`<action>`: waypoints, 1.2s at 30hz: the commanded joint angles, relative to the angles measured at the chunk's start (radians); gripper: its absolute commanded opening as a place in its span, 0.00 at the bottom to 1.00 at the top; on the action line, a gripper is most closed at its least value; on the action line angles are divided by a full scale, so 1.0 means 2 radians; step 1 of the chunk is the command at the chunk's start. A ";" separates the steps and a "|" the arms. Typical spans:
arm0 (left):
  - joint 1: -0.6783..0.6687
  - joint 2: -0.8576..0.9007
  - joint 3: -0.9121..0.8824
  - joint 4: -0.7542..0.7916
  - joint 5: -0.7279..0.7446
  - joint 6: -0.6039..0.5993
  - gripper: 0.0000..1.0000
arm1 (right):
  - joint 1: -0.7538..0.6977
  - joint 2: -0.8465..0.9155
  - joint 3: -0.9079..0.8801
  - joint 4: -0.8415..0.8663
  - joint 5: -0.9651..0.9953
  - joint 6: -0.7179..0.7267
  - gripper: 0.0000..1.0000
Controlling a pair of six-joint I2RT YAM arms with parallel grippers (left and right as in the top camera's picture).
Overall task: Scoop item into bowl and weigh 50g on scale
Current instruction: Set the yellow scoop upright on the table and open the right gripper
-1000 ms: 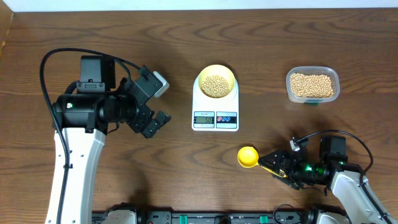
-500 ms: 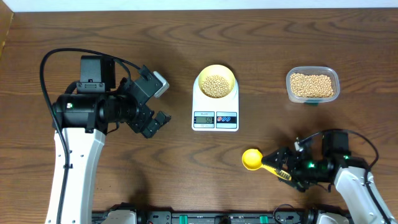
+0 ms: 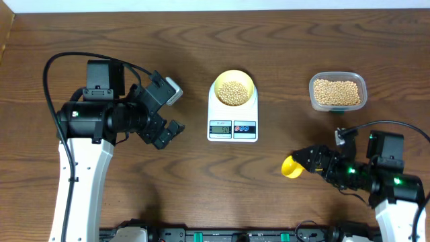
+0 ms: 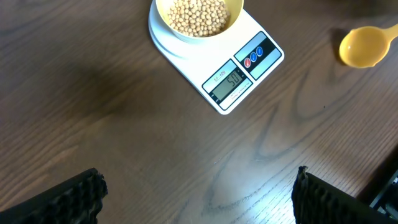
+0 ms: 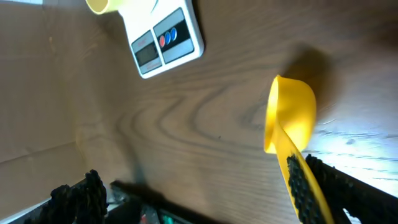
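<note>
The pale-yellow bowl stands on the white scale, filled with beige beans. In the left wrist view the scale reads about 50, with the bowl at the top edge. The yellow scoop is empty and tilted at the front right, its handle raised off the table. My right gripper is open around its handle; in the right wrist view the scoop leans against one finger of the gripper. My left gripper is open and empty, left of the scale, also seen in its wrist view.
A clear plastic tub with more beans stands at the back right. Cables loop from both arms. The scoop also shows in the left wrist view, and the scale in the right wrist view.
My right arm has pulled back to the right, and the scoop has shifted right with it. The left arm, bowl and scale have not moved.
</note>
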 commanded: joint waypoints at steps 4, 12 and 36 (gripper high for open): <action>0.002 0.001 0.000 -0.002 0.004 0.003 0.98 | -0.004 -0.048 0.008 0.004 0.064 -0.008 0.99; 0.002 0.001 0.000 -0.002 0.004 0.003 0.98 | -0.004 -0.085 0.008 0.077 -0.019 -0.008 0.99; 0.002 0.001 0.000 -0.002 0.004 0.003 0.98 | -0.004 -0.085 0.008 -0.046 -0.030 -0.050 0.99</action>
